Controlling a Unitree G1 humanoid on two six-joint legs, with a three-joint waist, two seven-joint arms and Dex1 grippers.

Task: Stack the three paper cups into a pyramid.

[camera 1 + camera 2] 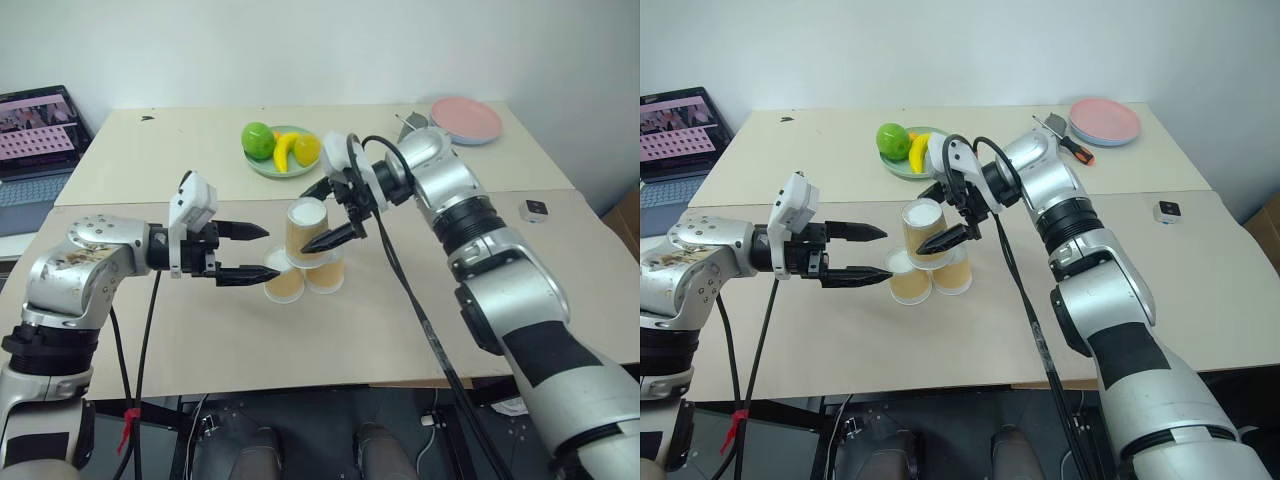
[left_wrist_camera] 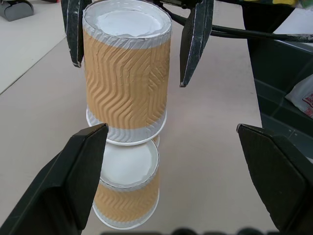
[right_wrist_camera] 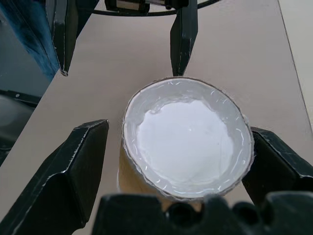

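near the middle of the tabletop [image 1: 420, 330], the three paper cups [image 1: 305, 255] stand as the pyramid, two base cups [image 1: 305, 278] touching and the top cup [image 1: 306, 232] bridging them. right gripper [image 1: 338, 210] jaws apart around the top cup, seemingly releasing; left gripper [image 1: 252, 252] jaws apart beside it. next: withdraw without nudging.

Left gripper [image 1: 258, 252] level, pointing toward robot's right, fingers spread wide; right gripper [image 1: 333, 212] reaching in from opposite side, angled slightly down, fingers [image 2: 194, 44] parted; arms facing each other.
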